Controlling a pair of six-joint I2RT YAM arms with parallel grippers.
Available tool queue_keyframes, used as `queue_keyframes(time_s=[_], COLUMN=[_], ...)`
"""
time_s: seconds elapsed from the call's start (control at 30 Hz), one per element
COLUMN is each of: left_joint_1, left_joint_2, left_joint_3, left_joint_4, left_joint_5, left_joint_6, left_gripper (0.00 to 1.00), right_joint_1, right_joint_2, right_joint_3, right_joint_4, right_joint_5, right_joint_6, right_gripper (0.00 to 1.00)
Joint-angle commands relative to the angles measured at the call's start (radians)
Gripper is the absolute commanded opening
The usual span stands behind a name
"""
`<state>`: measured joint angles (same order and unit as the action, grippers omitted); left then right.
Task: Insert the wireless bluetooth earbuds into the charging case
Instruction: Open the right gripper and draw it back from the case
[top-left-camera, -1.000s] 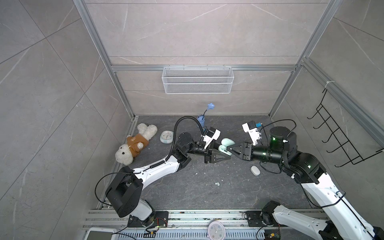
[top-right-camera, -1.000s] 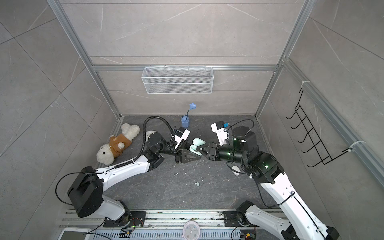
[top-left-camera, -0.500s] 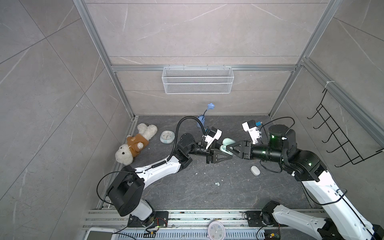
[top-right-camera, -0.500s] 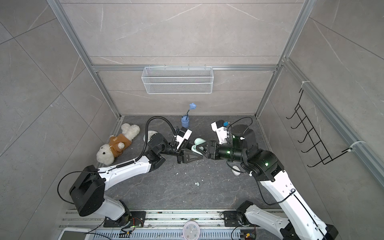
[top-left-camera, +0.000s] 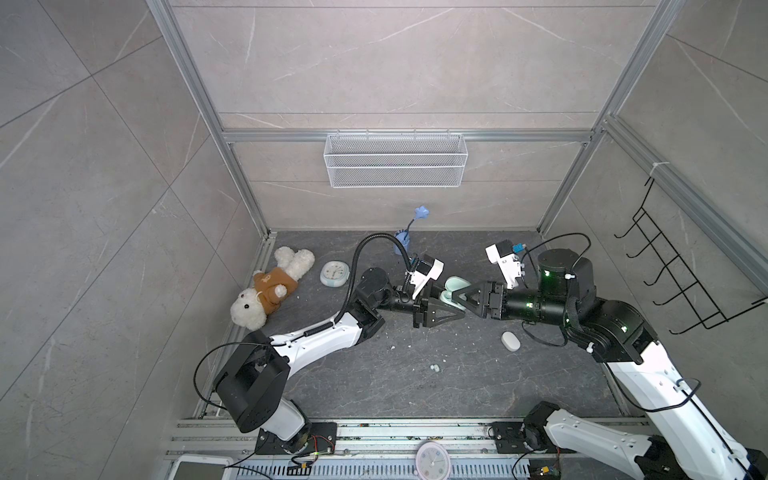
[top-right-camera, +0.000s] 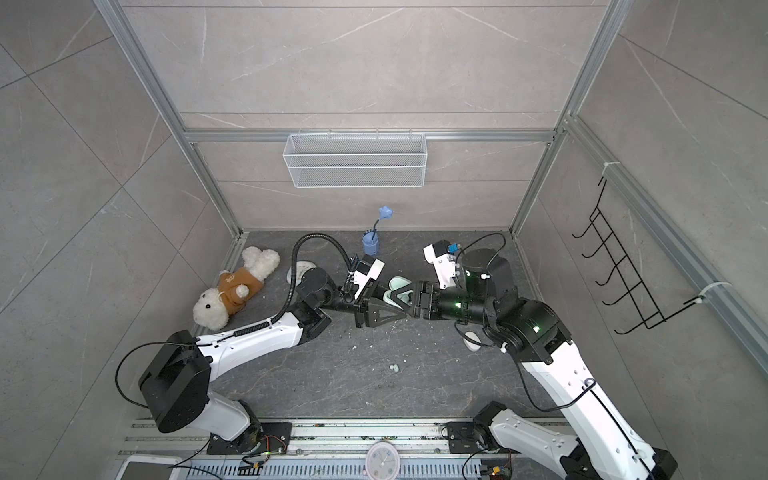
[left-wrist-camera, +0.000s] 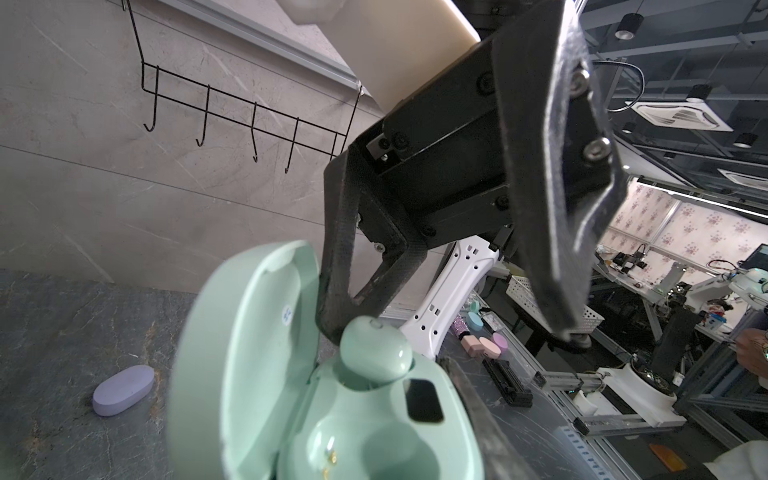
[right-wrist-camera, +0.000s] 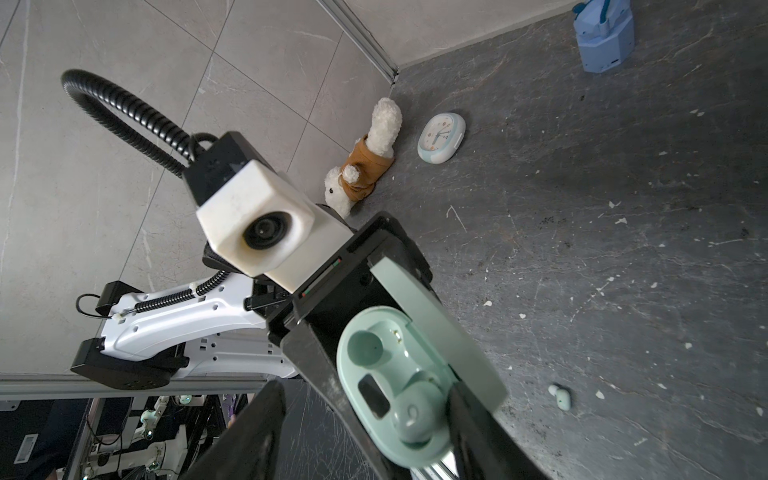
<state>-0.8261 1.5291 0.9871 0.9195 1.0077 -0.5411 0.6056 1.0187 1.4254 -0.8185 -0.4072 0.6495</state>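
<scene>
Toward the far half of the counter (top-left-camera: 374, 386) we see the two end effectors meeting tip to tip. Walls close the left, right and far edges, and open surface lies on the near side between the arms. Our left end effector (top-left-camera: 448, 309) is pressed onto the mint case (top-left-camera: 453, 286), its lid (left-wrist-camera: 249, 332) swung open. Both top views hide the sockets; the left wrist view shows a mint bud (left-wrist-camera: 376, 353) sitting proud in one. Our right end effector (left-wrist-camera: 449, 330) is spread, one finger (left-wrist-camera: 336, 270) just beside that bud, its mate well apart. A loose bud (top-left-camera: 434, 368) lies among crumbs on the near stretch. A second case (top-left-camera: 510, 341), white from above and lavender in the left wrist view, lies by the right arm. Plush (top-left-camera: 270, 291) and clock sit far left, the blue pot mid far wall.
</scene>
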Motion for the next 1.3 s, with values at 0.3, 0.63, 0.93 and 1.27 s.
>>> queue_keyframes(time_s=[0.3, 0.63, 0.93, 1.27], left_joint_1=[-0.012, 0.083, 0.127, 0.152], left_joint_2=[-0.026, -0.079, -0.264, -0.432], left_joint_3=[-0.01, -0.097, -0.181, -0.256], left_joint_4=[0.036, -0.042, -0.273, -0.393], left_joint_5=[0.01, -0.038, -0.086, -0.115], left_joint_6=[0.06, 0.106, 0.216, 0.234], left_gripper=[0.0, 0.0, 0.0, 0.0], right_joint_1=[0.001, 0.006, 0.007, 0.204], right_joint_2=[-0.02, -0.075, -0.16, 0.061], right_joint_3=[0.045, 0.013, -0.245, -0.516], right_joint_4=[-0.016, -0.078, -0.113, -0.065], right_joint_5=[0.024, 0.001, 0.174, 0.395], right_joint_6=[-0.022, 0.001, 0.106, 0.071], right_gripper=[0.72, 0.75, 0.77, 0.73])
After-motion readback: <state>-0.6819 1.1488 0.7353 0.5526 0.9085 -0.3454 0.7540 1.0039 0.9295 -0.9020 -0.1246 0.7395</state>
